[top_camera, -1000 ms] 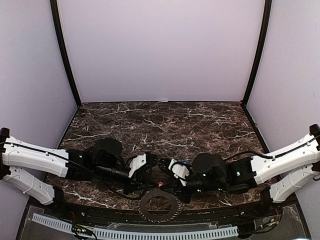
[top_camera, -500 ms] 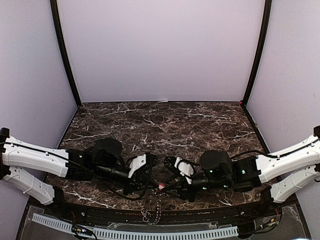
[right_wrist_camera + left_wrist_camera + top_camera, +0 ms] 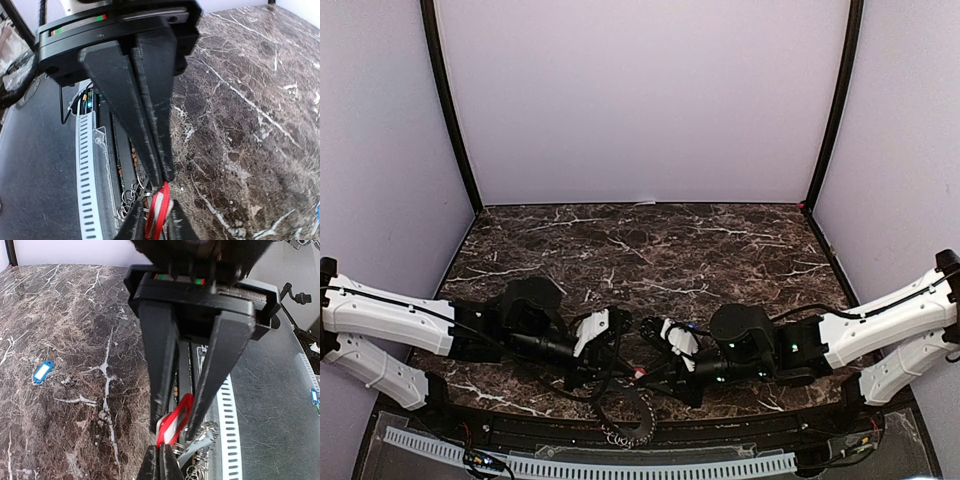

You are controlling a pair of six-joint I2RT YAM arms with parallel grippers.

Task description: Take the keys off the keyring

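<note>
The left fingers (image 3: 162, 370) taper in to a narrow gap and clamp the red key (image 3: 176, 419) by its plastic head between their tips. That head sits just past the near edge of the marble surface (image 3: 650, 240), midway between the two arms. Its long axis runs roughly from one pair of tips toward the other, tilted in the left wrist view from lower left to upper right.

Below it the toothed grey keyring (image 3: 647, 415) hangs past the edge, turned so that it shows as a broad ring in the top view.

The right fingers (image 3: 145, 115) stand a little apart, with the end of the red head between their tips; whether they pinch it cannot be told.

The blue key (image 3: 43, 371) lies flat on the surface, apart from the ring, its long axis diagonal.
</note>
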